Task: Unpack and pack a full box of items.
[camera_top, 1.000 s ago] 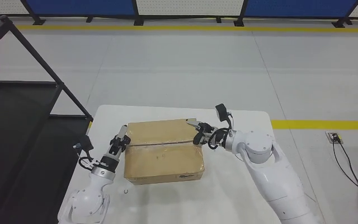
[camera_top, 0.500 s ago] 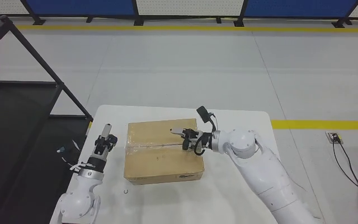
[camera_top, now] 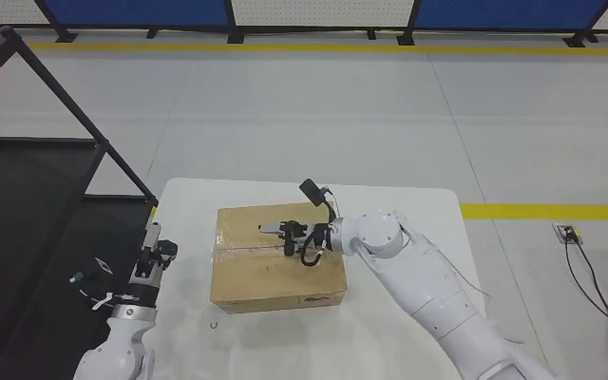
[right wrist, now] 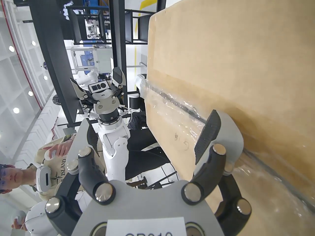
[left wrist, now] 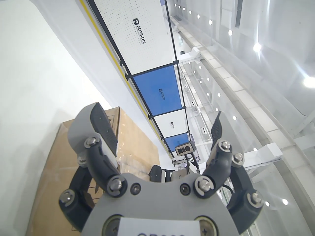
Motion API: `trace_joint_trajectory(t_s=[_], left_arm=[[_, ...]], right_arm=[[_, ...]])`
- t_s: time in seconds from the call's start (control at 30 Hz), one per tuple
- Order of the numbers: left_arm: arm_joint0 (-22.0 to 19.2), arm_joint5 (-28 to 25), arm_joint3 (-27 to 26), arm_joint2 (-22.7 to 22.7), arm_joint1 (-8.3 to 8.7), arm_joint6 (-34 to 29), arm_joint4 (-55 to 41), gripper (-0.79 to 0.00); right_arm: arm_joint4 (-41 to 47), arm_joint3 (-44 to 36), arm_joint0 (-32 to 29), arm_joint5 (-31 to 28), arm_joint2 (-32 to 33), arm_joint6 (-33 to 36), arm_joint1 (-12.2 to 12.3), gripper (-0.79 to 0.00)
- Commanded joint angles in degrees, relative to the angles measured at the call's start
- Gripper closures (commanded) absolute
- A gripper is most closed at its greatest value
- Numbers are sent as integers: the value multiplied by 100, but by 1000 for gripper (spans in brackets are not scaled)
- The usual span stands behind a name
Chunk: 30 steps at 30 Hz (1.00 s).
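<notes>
A closed cardboard box (camera_top: 275, 271) sits in the middle of the white table (camera_top: 408, 294); clear tape (camera_top: 242, 249) covers its centre seam. My right gripper (camera_top: 273, 228) hovers low over the box top beside the seam, open with nothing in it. In the right wrist view the right gripper (right wrist: 145, 146) has one finger (right wrist: 209, 133) close to the taped seam (right wrist: 172, 101) of the box (right wrist: 233, 50). My left gripper (camera_top: 154, 249) stands open, apart from the box's left end, near the table's left edge. In the left wrist view the left gripper (left wrist: 160, 128) points past the box (left wrist: 71, 163).
A black metal rack (camera_top: 57, 180) stands just left of the table. A small ring-like bit (camera_top: 217, 326) lies on the table in front of the box. Bare table surface lies right of the box.
My right gripper has slid leftward across the box top along the seam. My left gripper has drawn back from the box's left end toward the table's left edge.
</notes>
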Motion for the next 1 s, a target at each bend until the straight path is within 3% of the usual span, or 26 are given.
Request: trace_joint_trajectory(t_s=[0.0, 0.57, 0.97], left_arm=[[88, -26, 8, -56, 0, 38, -41, -785], [430, -202, 140, -214, -1, 95, -67, -785], [373, -195, 158, -166, 11, -136, 21, -785]], right_arm=[[133, 223, 142, -83, -156, 13, -122, -785], [1126, 1783, 788, -1002, -862, 34, -1083, -785], [1224, 2601, 1048, -1369, -874, 376, -1378, -785]])
